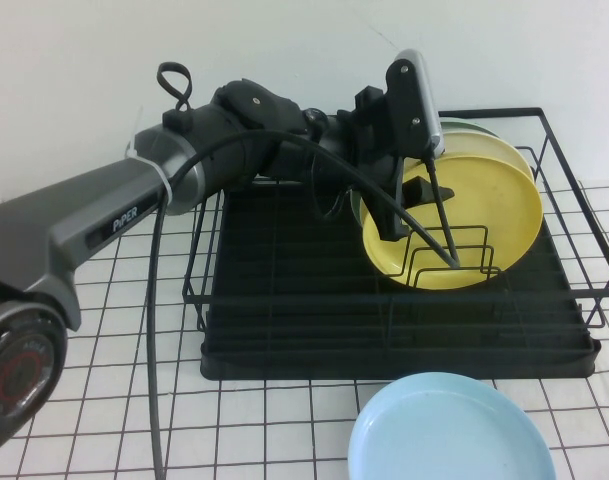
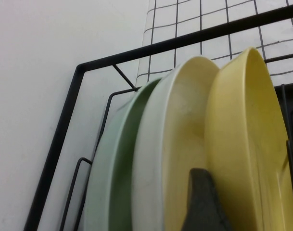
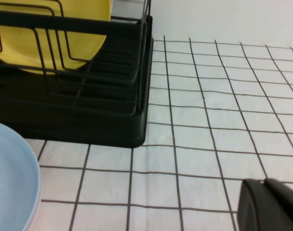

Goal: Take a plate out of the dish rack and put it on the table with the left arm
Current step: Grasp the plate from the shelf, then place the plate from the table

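Left pincer reaching for the yellow plate in the dish rack

I had the left pincer (image 1: 416,205) at the yellow plate (image 1: 484,215), which stood upright in the far-right slots of the dish rack (image 1: 284,290), nearest of three, just in front of a cream plate (image 2: 175,144) and a green plate (image 2: 115,168). One finger sat behind its rim, so I judged the pincer released, straddling the edge. I reckoned I should clench on yellow only, then lift straight up clear of the dividers. The right pincer (image 3: 269,204) was low over the worktop (image 3: 209,120), right of the rack; its state I could not tell. A light blue plate (image 1: 449,430) lay near.

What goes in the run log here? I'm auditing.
left gripper: at yellow plate, open | plate: in dish rack | right gripper: parked over table
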